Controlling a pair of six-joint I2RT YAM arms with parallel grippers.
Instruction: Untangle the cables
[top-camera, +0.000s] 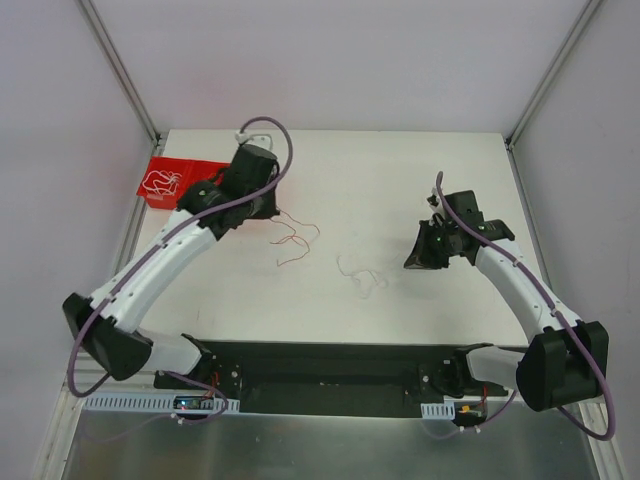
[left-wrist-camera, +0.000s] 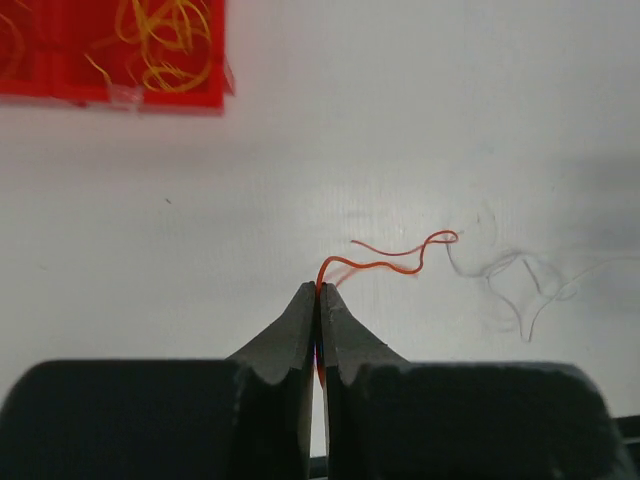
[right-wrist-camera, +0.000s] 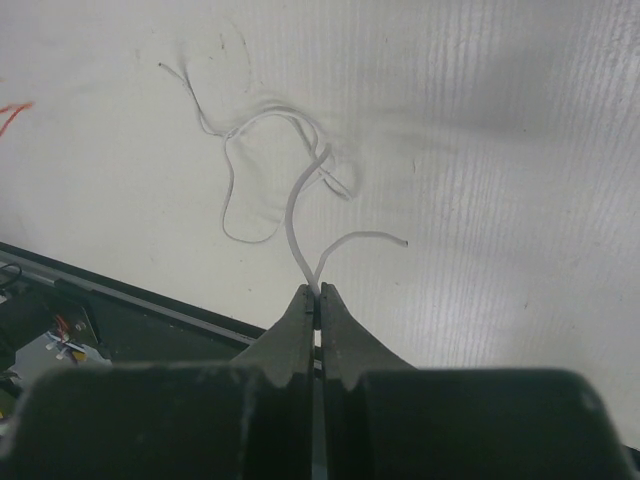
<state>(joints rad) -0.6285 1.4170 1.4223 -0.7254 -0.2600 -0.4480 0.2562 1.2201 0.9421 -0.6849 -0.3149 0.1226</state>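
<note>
The cables are apart, each held up near one end over the white table. A thin red-orange wire (left-wrist-camera: 400, 262) curls away from my left gripper (left-wrist-camera: 320, 292), which is shut on one end of it. In the top view this red wire (top-camera: 300, 238) trails right and toward the near edge from the left gripper (top-camera: 272, 211). A white wire (right-wrist-camera: 290, 195) loops across the table, and my right gripper (right-wrist-camera: 319, 292) is shut on it near one end. From above, the white wire (top-camera: 362, 276) lies left of the right gripper (top-camera: 411, 262). The two wires do not touch.
A red tray (top-camera: 152, 192) at the table's far left holds more curly yellow wires (left-wrist-camera: 165, 40). A black bar (top-camera: 330, 365) with both arm bases runs along the near edge. Grey frame posts stand at the far corners.
</note>
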